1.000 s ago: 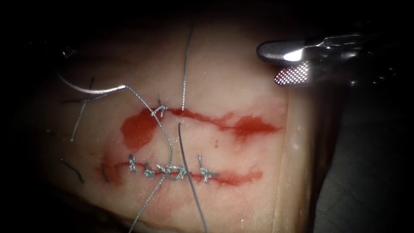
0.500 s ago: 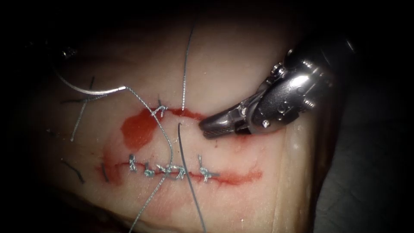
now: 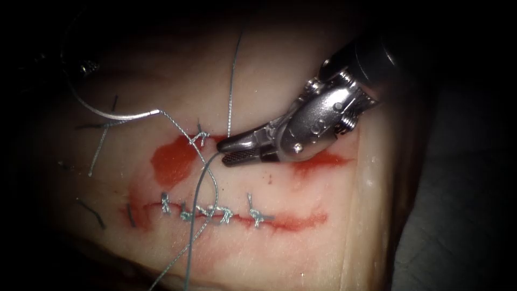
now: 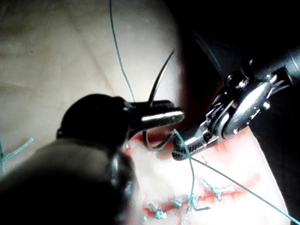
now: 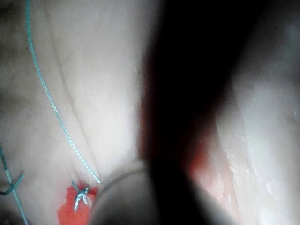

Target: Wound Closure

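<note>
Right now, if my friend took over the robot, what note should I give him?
Left tool holds the needle partway along its curve, out of the tissue, up left of the upper cut.
Right tool is open at the thread beside the upper cut's one stitch.
Done: lower cut stitched.
Left: the upper cut's open stretch to the right.

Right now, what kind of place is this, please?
Probably a surgical training bench: pale pork tissue with a red, partly stitched cut, the left metal pincer holding a curved silver needle near mid-curve, outside the tissue, the right pincer at the grey thread.
</note>
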Available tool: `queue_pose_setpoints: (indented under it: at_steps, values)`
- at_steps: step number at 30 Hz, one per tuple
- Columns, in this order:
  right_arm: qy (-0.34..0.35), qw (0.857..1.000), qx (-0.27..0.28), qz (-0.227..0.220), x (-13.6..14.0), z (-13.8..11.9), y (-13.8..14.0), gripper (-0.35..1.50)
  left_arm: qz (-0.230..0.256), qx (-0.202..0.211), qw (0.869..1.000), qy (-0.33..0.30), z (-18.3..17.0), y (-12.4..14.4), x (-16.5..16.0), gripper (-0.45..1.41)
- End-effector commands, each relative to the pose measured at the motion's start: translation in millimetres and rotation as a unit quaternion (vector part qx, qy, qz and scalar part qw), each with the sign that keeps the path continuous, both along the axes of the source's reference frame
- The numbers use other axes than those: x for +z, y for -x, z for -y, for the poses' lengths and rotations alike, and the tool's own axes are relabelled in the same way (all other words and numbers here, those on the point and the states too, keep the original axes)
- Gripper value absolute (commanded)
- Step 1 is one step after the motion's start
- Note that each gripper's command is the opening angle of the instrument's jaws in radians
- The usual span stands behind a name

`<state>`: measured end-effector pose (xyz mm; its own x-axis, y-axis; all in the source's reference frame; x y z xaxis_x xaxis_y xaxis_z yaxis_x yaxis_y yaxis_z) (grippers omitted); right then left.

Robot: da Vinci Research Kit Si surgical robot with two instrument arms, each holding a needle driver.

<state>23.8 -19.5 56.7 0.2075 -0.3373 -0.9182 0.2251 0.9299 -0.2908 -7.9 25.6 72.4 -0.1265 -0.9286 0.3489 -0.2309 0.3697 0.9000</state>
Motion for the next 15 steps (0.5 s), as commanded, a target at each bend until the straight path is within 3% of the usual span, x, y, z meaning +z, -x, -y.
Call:
queue_pose_setpoints:
  at_steps: [1,3,15]
  values:
    - [0.003,1.0,0.001,0.0,0.3,0.0,-0.9,0.29,0.001,0.0,1.0,0.001,-0.2,0.5,0.5,-0.45]
    - [0.007,1.0,0.01,0.006,0.4,0.0,-0.9,0.37,0.0,0.0,1.0,0.001,-0.2,0.6,0.5,-0.45]
    - [0.015,1.0,0.014,0.009,1.4,-0.1,-1.3,0.41,0.0,0.0,1.0,0.001,-0.2,0.6,0.5,-0.45]
